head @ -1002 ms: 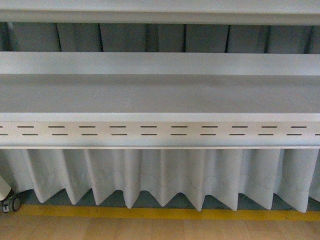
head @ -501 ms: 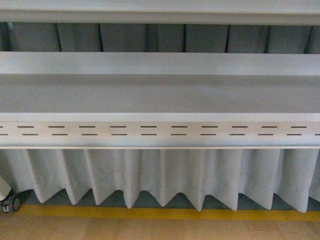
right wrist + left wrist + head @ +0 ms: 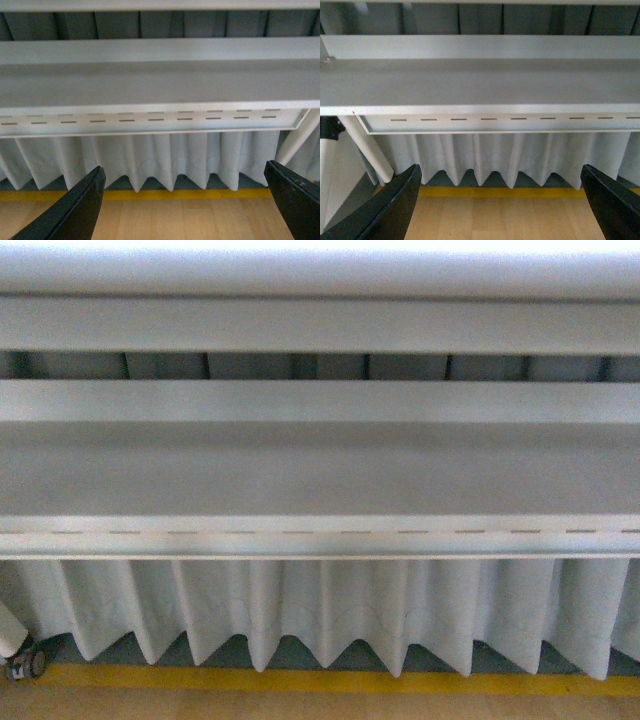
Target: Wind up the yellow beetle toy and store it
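The yellow beetle toy is out of view in every frame. My left gripper (image 3: 502, 200) is open, its two black fingers (image 3: 390, 210) spread wide at the lower corners of the left wrist view with only wooden floor between them. My right gripper (image 3: 185, 202) is open as well, black fingers (image 3: 75, 212) far apart and nothing held. Neither arm shows in the front view, which faces a grey shelf (image 3: 320, 465).
A grey metal shelf unit with a slotted front rail (image 3: 320, 532) fills the front view. A pleated white curtain (image 3: 330, 610) hangs under it, above a yellow floor stripe (image 3: 320, 678) and wooden floor (image 3: 500, 220). A white leg (image 3: 367, 150) and a caster (image 3: 25, 663) stand at left.
The front view has tilted: the shelf and its slotted rail sit lower in the picture now, and a higher bright shelf edge shows at the top.
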